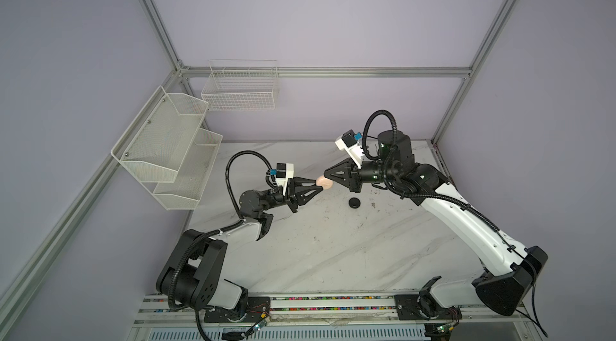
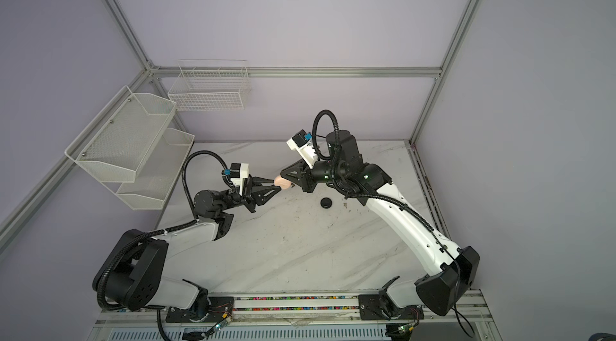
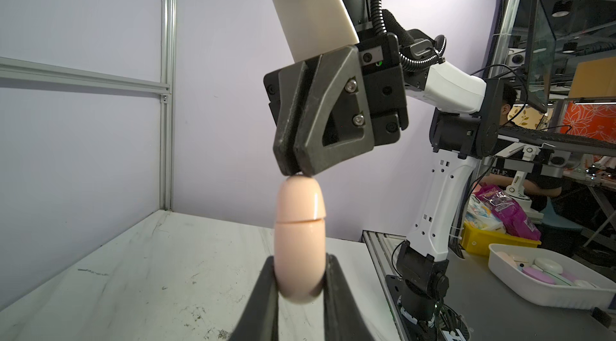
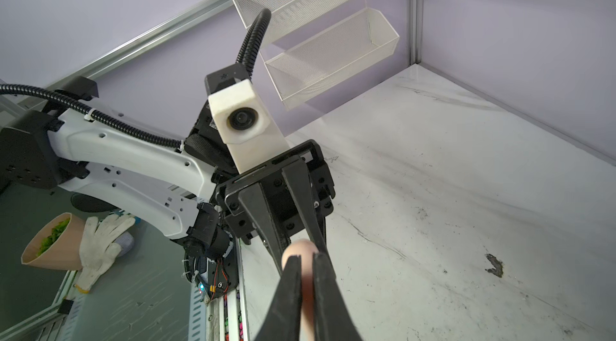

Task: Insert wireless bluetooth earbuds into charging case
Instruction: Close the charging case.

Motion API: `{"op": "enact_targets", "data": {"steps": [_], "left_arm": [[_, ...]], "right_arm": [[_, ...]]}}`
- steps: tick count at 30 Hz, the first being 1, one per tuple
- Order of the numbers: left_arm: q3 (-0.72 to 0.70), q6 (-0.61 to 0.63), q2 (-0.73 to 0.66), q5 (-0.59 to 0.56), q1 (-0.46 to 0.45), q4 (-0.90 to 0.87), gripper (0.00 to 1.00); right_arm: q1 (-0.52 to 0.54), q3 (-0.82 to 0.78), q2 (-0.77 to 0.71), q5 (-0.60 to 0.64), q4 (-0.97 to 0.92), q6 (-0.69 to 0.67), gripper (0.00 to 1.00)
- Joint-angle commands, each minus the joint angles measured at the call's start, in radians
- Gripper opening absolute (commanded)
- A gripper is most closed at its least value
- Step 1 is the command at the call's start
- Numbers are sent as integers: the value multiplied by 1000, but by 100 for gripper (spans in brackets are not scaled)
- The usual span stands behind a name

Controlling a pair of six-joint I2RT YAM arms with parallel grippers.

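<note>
Grips the pale pink charging case (image 3: 300, 222) in the left tool (image 3: 300, 264), fingers pressed against both flat faces near one end, most of the round body sticking out past the fingertips. Holds it edge-on in the air over the middle of the marble desk (image 1: 333, 249), clear of the surface in both top views. Presents the case closed, with only a thin seam running across its middle in the left wrist view, so no seeing inside and no telling where the wireless bluetooth earbuds sit. Meets it from the opposite side with the right tool (image 3: 296, 173), jaws brought together to a narrow slit and tips resting right on the free rounded end of the case. No telling whether any lip of the lid sits pinched in that slit. Shows, in the right wrist view, a strip of pink through the gap between the two dark fingers (image 4: 286, 296). Has a round black puck-like case (image 1: 354, 203) lying flat on the desk near the right arm, well apart from both tools, and a small brownish speck (image 1: 373, 204) near it. On the walls toward the left arm's side: a two-tier white mesh shelf (image 1: 160, 146) and a white wire basket (image 1: 241, 89), both well apart from the arms.
</note>
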Motion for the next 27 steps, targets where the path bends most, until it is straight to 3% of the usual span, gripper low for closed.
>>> {"op": "enact_targets", "data": {"steps": [1, 17, 18, 21, 27], "left_arm": [[-12, -9, -24, -30, 4, 73, 0], [3, -11, -23, -50, 4, 73, 0], [1, -10, -23, -52, 4, 73, 0], [-6, -10, -25, -47, 3, 73, 0], [-14, -18, -24, -36, 4, 73, 0]], "right_arm": [[8, -30, 2, -30, -35, -24, 11], [60, -105, -15, 82, -54, -22, 12], [60, -90, -13, 82, -58, -20, 14], [28, -44, -54, 99, -68, -35, 33], [-46, -87, -97, -54, -19, -79, 58]]}}
